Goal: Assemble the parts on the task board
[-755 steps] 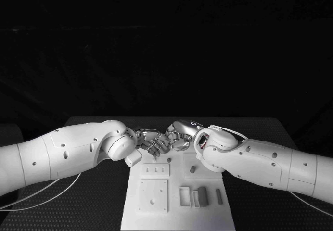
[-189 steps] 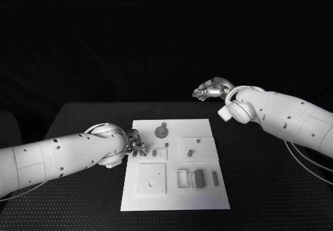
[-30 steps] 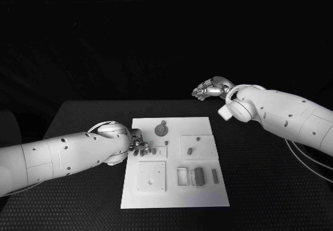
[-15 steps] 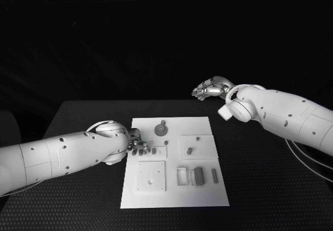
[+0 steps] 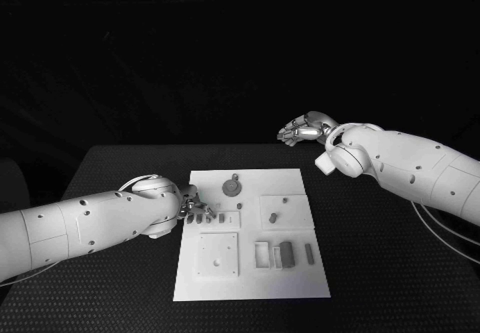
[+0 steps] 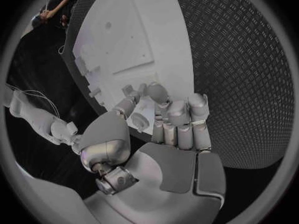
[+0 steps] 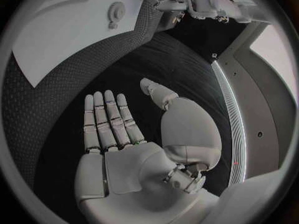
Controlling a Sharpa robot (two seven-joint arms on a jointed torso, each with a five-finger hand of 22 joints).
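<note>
The white task board [image 5: 250, 284] lies in the middle of the table, also in the left wrist view [image 6: 131, 35]. My left hand [image 5: 193, 209] sits at the board's left edge, its fingers curled [image 6: 168, 119] toward a small slotted plate [image 5: 229, 220]. One grey peg stands there, just off the fingertips. Whether the hand pinches a part is hidden. My right hand [image 5: 303, 128] is raised beyond the board's far right corner, its fingers straight and apart [image 7: 115, 124], holding nothing.
On the board are a grey toothed disc [image 5: 232, 187], a square plate with two pegs [image 5: 283, 209], a larger square plate [image 5: 219, 257] and several grey blocks [image 5: 285, 254] by a white frame. Black ribbed table [image 5: 380, 263] surrounds the board.
My left hand has moved down to the slotted plate, and the peg beside its fingertips now shows. The right arm has moved out to the right.
</note>
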